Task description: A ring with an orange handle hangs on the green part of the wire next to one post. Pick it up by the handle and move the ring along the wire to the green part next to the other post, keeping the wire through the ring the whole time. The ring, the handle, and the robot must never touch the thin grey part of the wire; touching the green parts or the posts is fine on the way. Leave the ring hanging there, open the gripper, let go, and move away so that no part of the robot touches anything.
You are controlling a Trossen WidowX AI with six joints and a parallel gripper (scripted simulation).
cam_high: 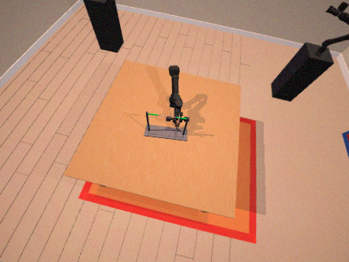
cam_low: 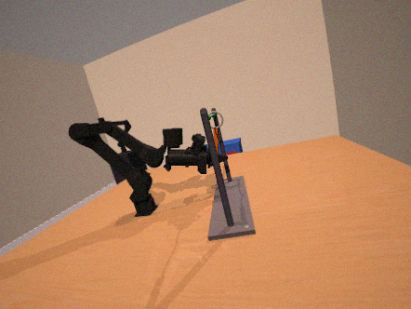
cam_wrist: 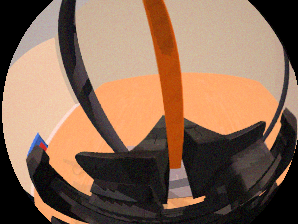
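The wire frame stands on a grey base (cam_high: 158, 132) (cam_low: 242, 205) in the middle of the table. In the top view its wire runs between a left post (cam_high: 147, 117) and a right post (cam_high: 188, 123). There is a green part by the left post (cam_high: 155, 114) and another by the right post (cam_high: 182, 118). The ring (cam_low: 222, 120) hangs on the green wire close to the far post (cam_low: 225, 160), which is the right post in the top view. My gripper (cam_high: 176, 121) (cam_low: 211, 157) (cam_wrist: 169, 117) is shut on the orange handle (cam_low: 216, 137) (cam_wrist: 166, 76) below the ring.
The near post (cam_low: 216, 167) (cam_wrist: 80, 76) stands in front in the exterior view. Two black pedestals stand on the floor beyond the table. A blue block (cam_low: 234, 145) shows behind the frame.
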